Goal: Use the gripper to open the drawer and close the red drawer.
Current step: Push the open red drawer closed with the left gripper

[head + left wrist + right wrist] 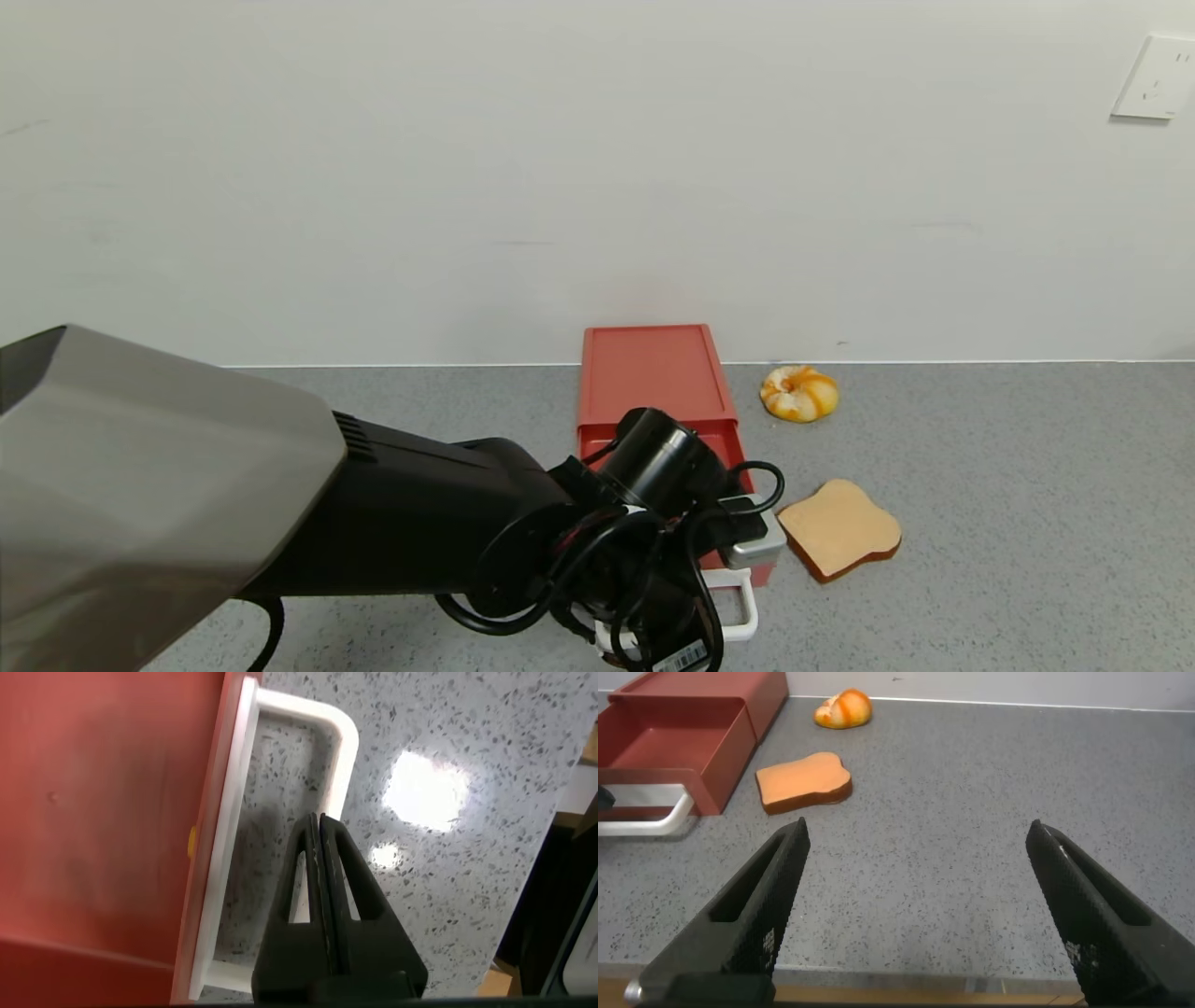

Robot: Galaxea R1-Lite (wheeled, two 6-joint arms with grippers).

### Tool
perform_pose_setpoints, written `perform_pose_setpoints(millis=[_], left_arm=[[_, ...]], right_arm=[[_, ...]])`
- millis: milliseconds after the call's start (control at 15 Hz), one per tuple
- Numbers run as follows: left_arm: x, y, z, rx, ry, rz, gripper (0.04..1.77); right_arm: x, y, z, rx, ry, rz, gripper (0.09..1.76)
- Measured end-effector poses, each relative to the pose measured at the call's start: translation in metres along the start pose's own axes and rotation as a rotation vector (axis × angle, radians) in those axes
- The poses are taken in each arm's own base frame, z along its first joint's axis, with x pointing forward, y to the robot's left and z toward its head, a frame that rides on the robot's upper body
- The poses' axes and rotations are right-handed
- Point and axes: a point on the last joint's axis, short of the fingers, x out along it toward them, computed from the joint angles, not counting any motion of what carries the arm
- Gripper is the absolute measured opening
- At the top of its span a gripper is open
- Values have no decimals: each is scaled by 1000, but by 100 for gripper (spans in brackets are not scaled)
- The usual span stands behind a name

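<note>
- A grey speckled tabletop (1008, 485) runs up to a plain white wall, which carries a white wall socket (1156, 77) at the far right.
- A flat brick-red drawer (652, 369) sits near the middle of the tabletop, its back end against the wall.
- Its sliding tray (668, 751) is pulled out toward the robot, and the right wrist view shows the tray's bare red floor.
- A white loop handle (338, 742) juts from the tray's front edge.
- The left arm reaches in from the left, over the front of the tray, trailing loops of black cable.
- The left tool (320, 831) is closed, its two black fingers pressed flat together with nothing between them.
- In the left wrist view the closed fingertips sit inside the opening of the handle loop, close to its outer bar; whether they touch the bar cannot be told.
- The right tool (920, 868) points forward, nearly level, well above the tabletop's height on the right, well apart from the drawer, its fingers spread wide and holding nothing.
- A slice of toast (840, 529) lies flat just to the right of the pulled-out tray.
- A round orange and white bun (799, 393) rests farther back, beside the drawer's right side, near the wall.
</note>
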Motion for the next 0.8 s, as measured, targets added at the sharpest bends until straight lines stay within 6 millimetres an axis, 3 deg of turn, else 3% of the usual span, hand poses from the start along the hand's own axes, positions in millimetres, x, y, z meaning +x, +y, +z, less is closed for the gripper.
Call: perform_pose_setpoints(millis=[800], left_arm=[[6,7,-4,28,38,52,11]], right_arm=[[0,0,0,0,0,0,171]])
